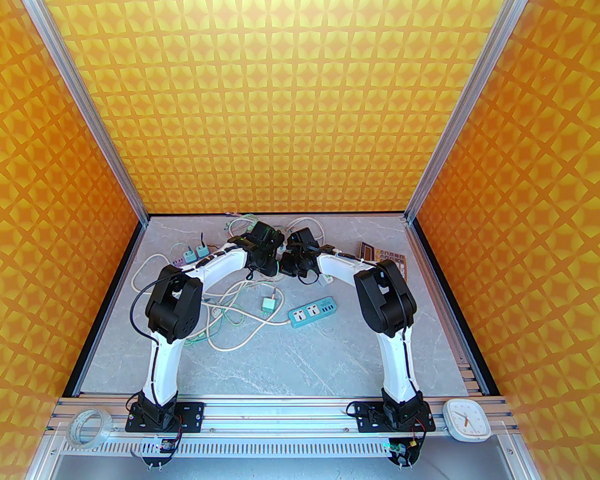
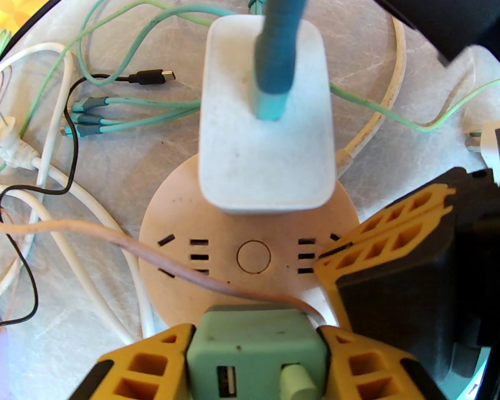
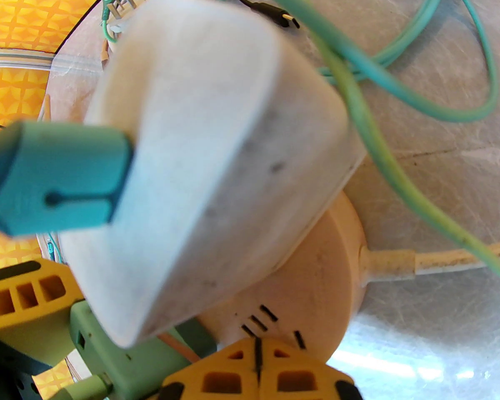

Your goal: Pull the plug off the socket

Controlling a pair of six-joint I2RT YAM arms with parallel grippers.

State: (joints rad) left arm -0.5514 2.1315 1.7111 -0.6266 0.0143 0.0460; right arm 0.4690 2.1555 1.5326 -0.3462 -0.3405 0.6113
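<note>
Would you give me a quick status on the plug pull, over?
Left gripper shut on green plug, not yet out. Right gripper shut, tips on socket. White charger beside, brown cable across socket.

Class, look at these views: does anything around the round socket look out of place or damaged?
A pinkish-brown cable lies across the face of the round beige socket, covering some slots. Loose green and white cables sprawl tangled on the grey table. Nothing looks broken.

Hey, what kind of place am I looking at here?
Most likely a robot test cell, not a home: two arms bolted to an aluminium rail, a tabletop boxed in by orange patterned panels, and a power strip among loose cables.
</note>
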